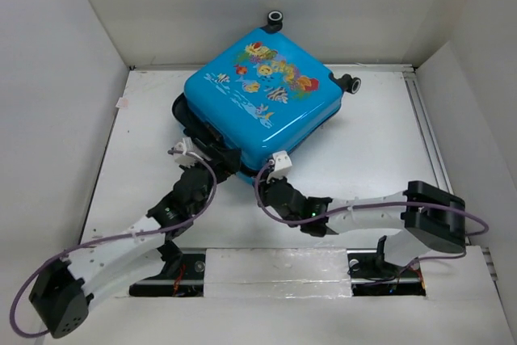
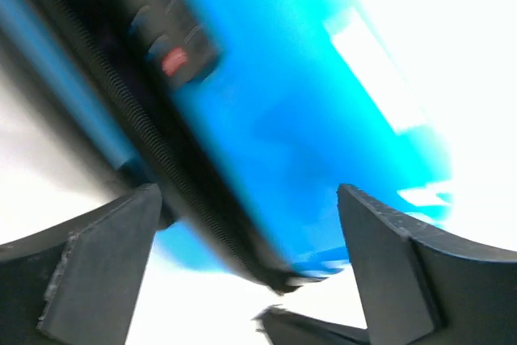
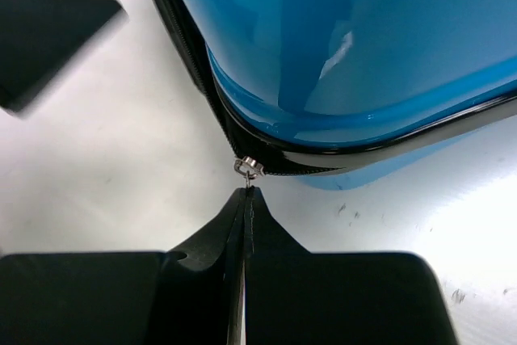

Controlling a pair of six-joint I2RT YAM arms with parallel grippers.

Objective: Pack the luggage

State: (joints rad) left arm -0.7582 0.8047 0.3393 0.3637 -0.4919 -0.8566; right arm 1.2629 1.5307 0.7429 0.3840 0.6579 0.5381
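Note:
The luggage (image 1: 262,94) is a bright blue hard-shell suitcase with a fish print, lying flat at the back middle of the table with its lid down. My right gripper (image 1: 271,184) is at its near corner. In the right wrist view it (image 3: 246,193) is shut on the small metal zipper pull (image 3: 249,169) on the black zip track. My left gripper (image 1: 196,166) is at the near-left side of the suitcase. In the blurred left wrist view it (image 2: 249,191) is open, with its jaws on either side of the blue shell (image 2: 307,103) and the zip track (image 2: 161,143).
The black wheels (image 1: 275,18) (image 1: 353,84) stick out at the back and right of the case. White walls enclose the table on three sides. A metal rail (image 1: 428,135) runs along the right edge. Part of the left gripper (image 3: 48,38) shows in the right wrist view.

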